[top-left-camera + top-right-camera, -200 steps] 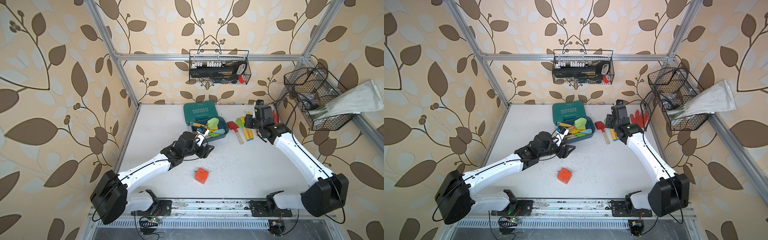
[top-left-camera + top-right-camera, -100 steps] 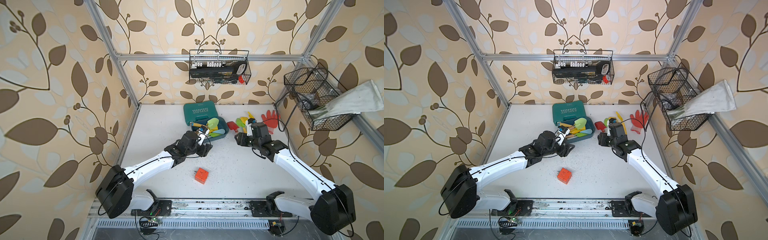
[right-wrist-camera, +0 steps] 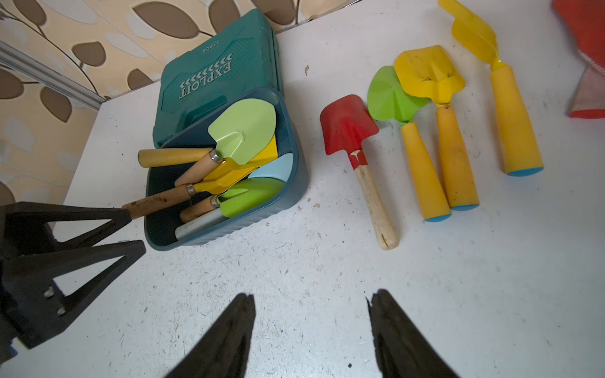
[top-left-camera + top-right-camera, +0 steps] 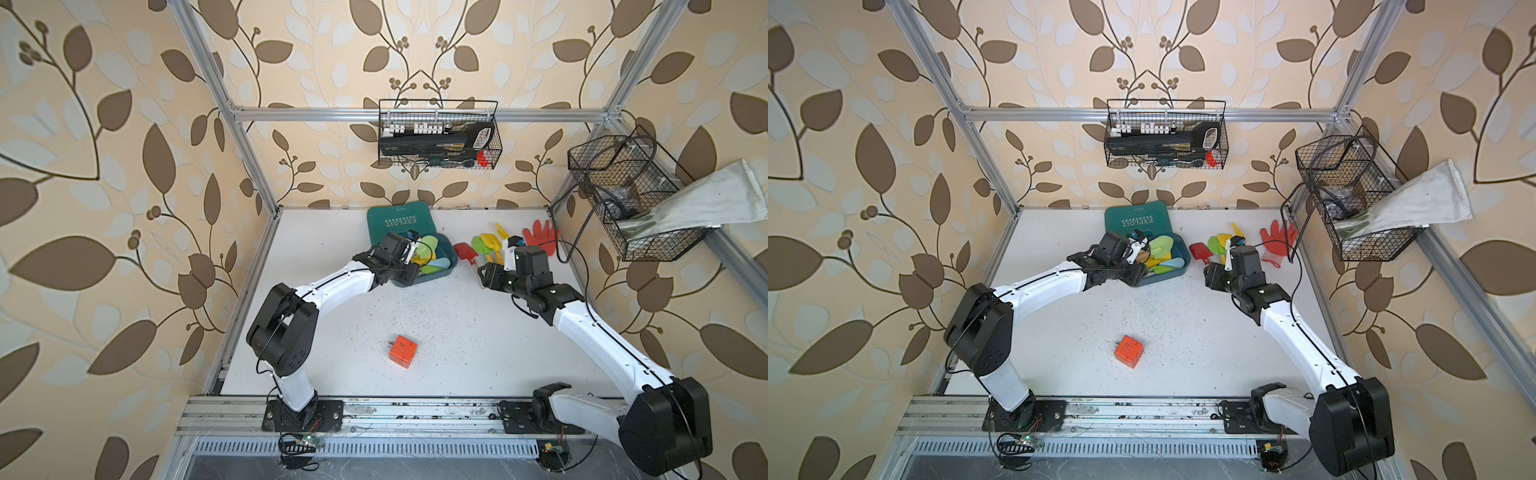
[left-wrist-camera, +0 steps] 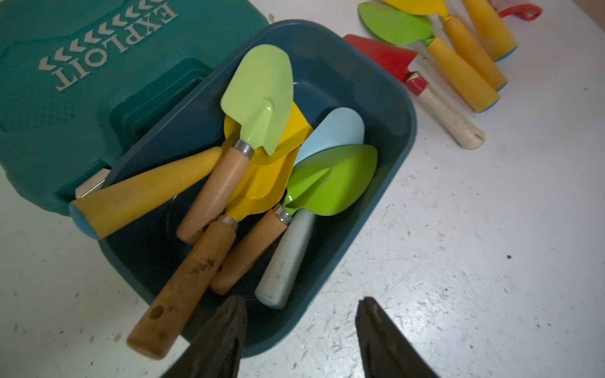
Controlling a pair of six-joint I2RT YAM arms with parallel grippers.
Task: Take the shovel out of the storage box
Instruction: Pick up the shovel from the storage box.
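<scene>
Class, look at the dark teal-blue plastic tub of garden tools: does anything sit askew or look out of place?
Yes. In the dark teal-blue plastic storage box, the yellow-bladed shovel, its wooden handle stained, and a thick yellow tool handle jut over the rim, tools heaped crosswise. Dark specks litter the white table.

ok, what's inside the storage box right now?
The storage box holds five tools: pale-green shovel atop a yellow shovel, green trowel over a pale-blue scoop, plus a yellow handle whose head is covered.

"EXPLOIT" with chevrons on green tool case (image 3: 216,65), small marking near its edge, perhaps "53PCS"
</scene>
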